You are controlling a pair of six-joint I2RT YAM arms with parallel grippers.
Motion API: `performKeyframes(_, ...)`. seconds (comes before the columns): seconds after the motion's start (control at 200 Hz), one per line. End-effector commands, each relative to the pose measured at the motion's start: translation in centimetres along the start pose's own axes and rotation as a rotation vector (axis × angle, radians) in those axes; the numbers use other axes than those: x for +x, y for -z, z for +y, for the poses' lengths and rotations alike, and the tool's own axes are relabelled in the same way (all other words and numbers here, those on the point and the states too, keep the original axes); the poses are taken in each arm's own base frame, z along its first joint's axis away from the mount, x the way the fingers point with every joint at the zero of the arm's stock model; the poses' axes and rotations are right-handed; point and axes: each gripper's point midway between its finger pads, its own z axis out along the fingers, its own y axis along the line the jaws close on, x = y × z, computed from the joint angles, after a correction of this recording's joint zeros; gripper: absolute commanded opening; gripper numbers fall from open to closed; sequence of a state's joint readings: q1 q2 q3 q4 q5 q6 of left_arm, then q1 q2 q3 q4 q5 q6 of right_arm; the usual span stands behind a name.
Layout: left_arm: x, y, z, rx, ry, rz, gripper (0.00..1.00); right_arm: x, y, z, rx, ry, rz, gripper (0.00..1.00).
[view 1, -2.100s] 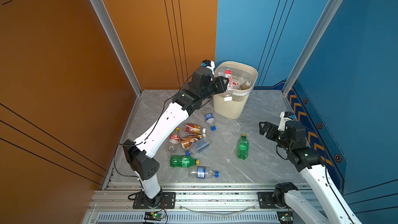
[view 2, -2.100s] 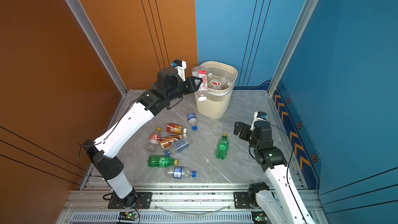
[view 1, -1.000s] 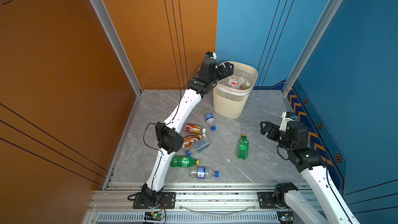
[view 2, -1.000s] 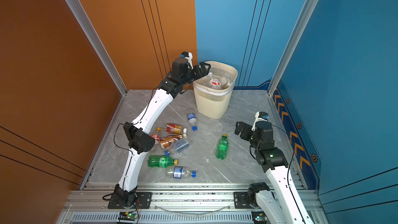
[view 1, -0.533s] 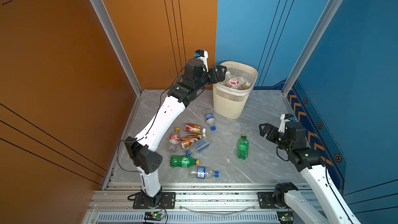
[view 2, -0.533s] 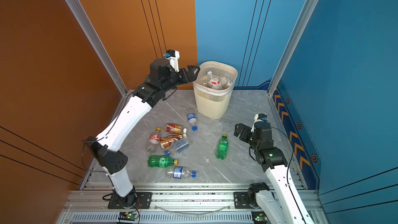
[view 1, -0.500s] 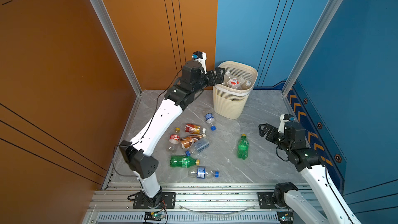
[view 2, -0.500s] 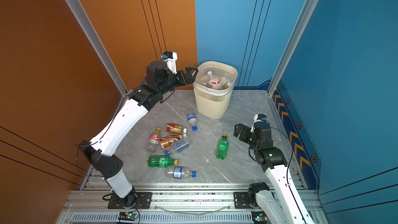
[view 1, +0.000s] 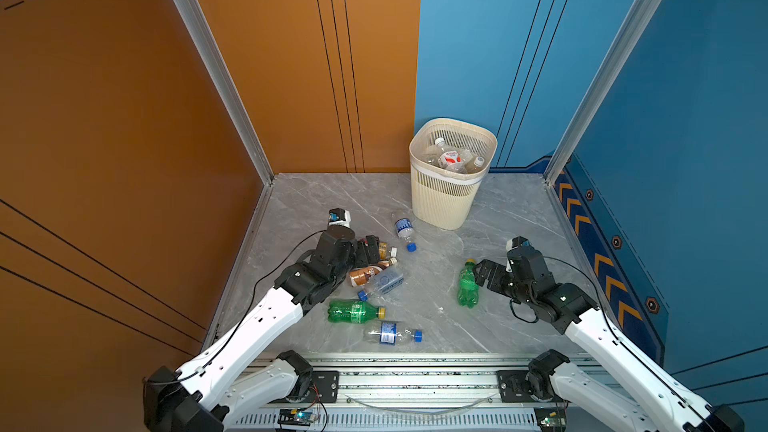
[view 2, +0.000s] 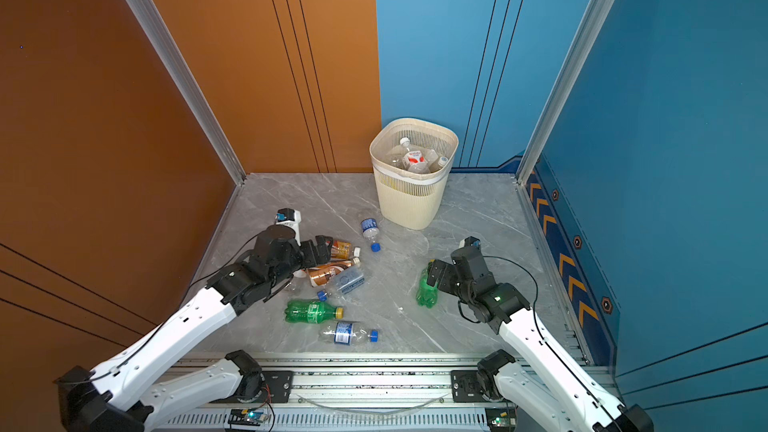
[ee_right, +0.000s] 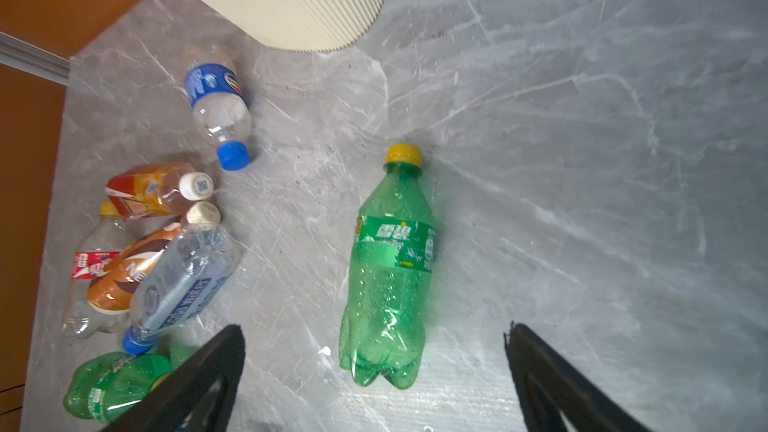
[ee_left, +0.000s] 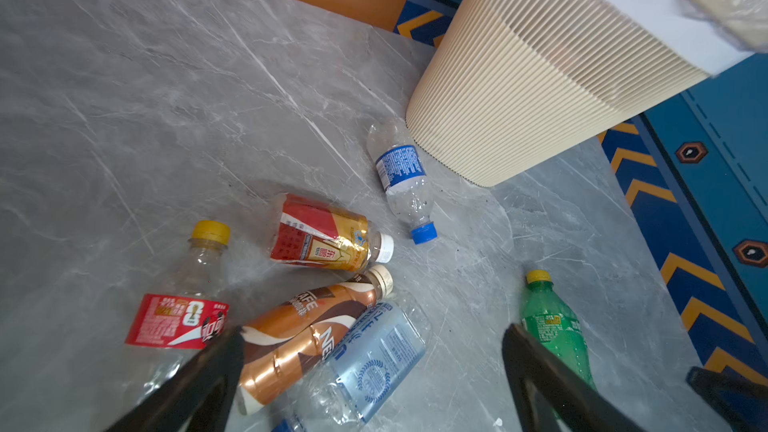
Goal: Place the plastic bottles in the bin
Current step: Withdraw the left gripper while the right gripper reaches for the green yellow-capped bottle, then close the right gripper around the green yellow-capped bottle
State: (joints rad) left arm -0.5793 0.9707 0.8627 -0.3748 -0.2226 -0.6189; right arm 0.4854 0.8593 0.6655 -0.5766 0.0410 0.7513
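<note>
Currently the left end effector hangs released, jaws wide and empty, low over a cluster of plastic bottles lying on the grey counter. Among them a brown coffee bottle touches a clear blue-labelled bottle. The right end effector is likewise spread and empty, just above a green bottle lying apart. Other bottles lie inside the upright bin near the back wall.

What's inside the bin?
In both top views the bin holds a heap of clear bottles, one with a red-and-white label. How many there are, and anything beneath the top layer, is hidden by the heap and the bin's wall.
</note>
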Motion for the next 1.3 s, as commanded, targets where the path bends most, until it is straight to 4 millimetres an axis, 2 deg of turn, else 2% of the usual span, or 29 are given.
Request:
performKeyframes(0.0, 0.1, 1.3, 2.1, -0.072, 0.016, -0.022, 0.98, 1.6, -1.0, -1.1, 0.069, -0.037, 0.021, 1.0)
performKeyframes(0.125, 0.7, 2.2, 3.6, -0.101, 0.031, -0.036, 0.98, 2.5, -1.9, -0.7, 0.096, -0.007, 0.027, 1.0)
performKeyframes(0.325, 1.4, 3.2, 5.9, -0.153, 0.044, -0.035, 0.98, 2.6, -3.7, -0.1, 0.115, 0.014, 0.024, 1.0)
performKeyframes(0.581, 2.0, 3.9, 8.0, -0.176, 0.107, -0.038, 0.98, 3.0, -6.7, -0.2, 0.168, 0.05, 0.05, 0.93)
performKeyframes(0.846, 2.5, 4.1, 9.7, -0.209, 0.149, -0.028, 0.97, 4.1, -9.5, -0.6, 0.206, 0.069, 0.097, 0.83)
performKeyframes(0.931, 2.6, 4.1, 10.2, -0.218, 0.162, -0.025, 0.97, 4.4, -10.2, -0.5, 0.208, 0.07, 0.113, 0.76)
performKeyframes(1.162, 2.9, 4.2, 10.8, -0.223, 0.191, -0.028, 0.98, 4.0, -10.4, -0.2, 0.211, 0.091, 0.105, 0.58)
performKeyframes(1.297, 3.1, 4.1, 11.3, -0.231, 0.208, -0.022, 0.98, 3.5, -10.1, 0.1, 0.203, 0.098, 0.095, 0.51)
